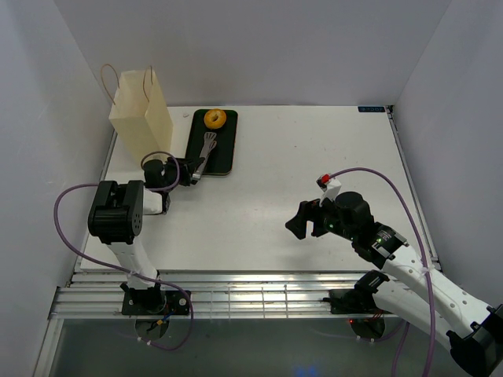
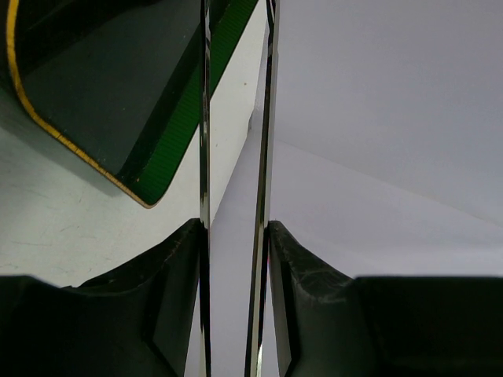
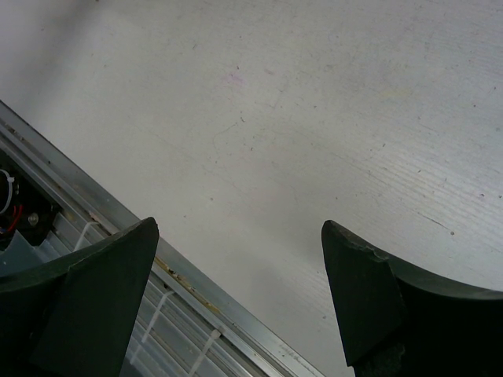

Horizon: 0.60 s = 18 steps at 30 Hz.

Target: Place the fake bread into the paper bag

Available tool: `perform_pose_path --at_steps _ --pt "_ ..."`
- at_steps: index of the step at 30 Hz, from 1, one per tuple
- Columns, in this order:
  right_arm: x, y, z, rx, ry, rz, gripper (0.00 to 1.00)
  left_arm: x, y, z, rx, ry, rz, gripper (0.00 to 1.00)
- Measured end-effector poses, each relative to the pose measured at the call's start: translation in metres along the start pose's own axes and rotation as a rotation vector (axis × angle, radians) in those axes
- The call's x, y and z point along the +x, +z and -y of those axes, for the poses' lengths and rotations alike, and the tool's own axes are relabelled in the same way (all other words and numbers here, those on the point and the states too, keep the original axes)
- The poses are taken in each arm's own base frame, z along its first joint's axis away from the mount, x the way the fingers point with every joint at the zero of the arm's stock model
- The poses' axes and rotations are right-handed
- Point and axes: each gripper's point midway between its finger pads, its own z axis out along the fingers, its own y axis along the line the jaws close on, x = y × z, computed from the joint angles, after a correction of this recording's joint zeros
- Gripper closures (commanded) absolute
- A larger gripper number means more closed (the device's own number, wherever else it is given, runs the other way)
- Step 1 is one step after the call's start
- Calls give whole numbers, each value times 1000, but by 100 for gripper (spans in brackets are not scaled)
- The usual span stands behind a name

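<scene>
Apparently mid-pick, our left tool [image 2: 234, 228] clamped tongs [image 1: 207, 151] just short of the orange ring [image 1: 214, 118], our right tool [image 3: 240, 229] gaped wide, and we next needed to straddle it.

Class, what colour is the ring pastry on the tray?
Orange-brown; the ring shows best in the top external view.

Overhead view down on the whole table [image 1: 314, 173]; both wrist views close and low over it.
</scene>
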Motion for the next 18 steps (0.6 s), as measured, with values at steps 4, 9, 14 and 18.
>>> perform_pose_path --at_steps 4,9,14,18 --pt "0 0 0 0 -5 0 10 -4 8 1 18 -13 -1 52" --pt "0 0 1 1 -15 1 10 -8 14 -2 32 -30 -1 51" --pt "0 0 2 5 -18 1 10 -12 22 2 50 -32 -2 50" --pt "0 1 3 10 -16 -2 10 -15 27 10 69 -27 -4 50"
